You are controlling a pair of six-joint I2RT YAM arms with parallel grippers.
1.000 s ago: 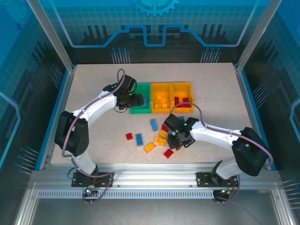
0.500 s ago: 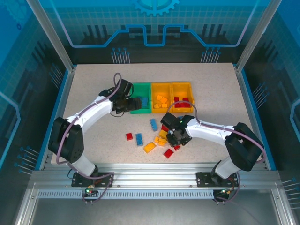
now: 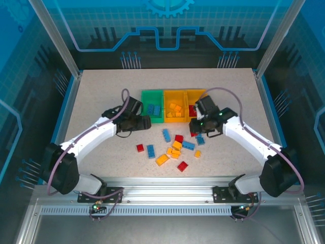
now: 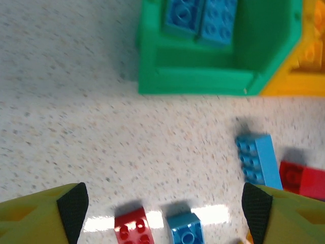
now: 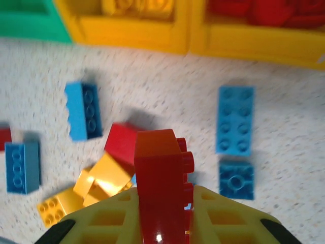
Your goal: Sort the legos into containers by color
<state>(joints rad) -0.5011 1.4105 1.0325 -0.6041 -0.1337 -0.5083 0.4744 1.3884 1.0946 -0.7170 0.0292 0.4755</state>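
My right gripper (image 5: 163, 203) is shut on a red lego (image 5: 162, 168) and holds it above the table, just in front of the containers; from above it (image 3: 196, 129) hangs near the right yellow bin (image 3: 203, 93). My left gripper (image 4: 165, 208) is open and holds nothing, hovering over bare table in front of the green bin (image 4: 198, 79), which holds blue legos (image 4: 200, 18). A red lego (image 4: 133, 229) and a blue lego (image 4: 187, 230) lie below its jaws. The middle yellow bin (image 3: 175, 112) holds yellow legos. Loose legos (image 3: 176, 146) lie scattered mid-table.
Under the right gripper lie blue bricks (image 5: 236, 119), (image 5: 84, 111), yellow bricks (image 5: 101, 178) and a red one (image 5: 122, 142). A blue brick (image 4: 259, 160) lies right of the left gripper. Blue rails edge the table (image 3: 96, 91).
The right gripper shut on a red lego in the pile and lifted it back toward the bins. The left gripper drew away from the green bin toward the near side.
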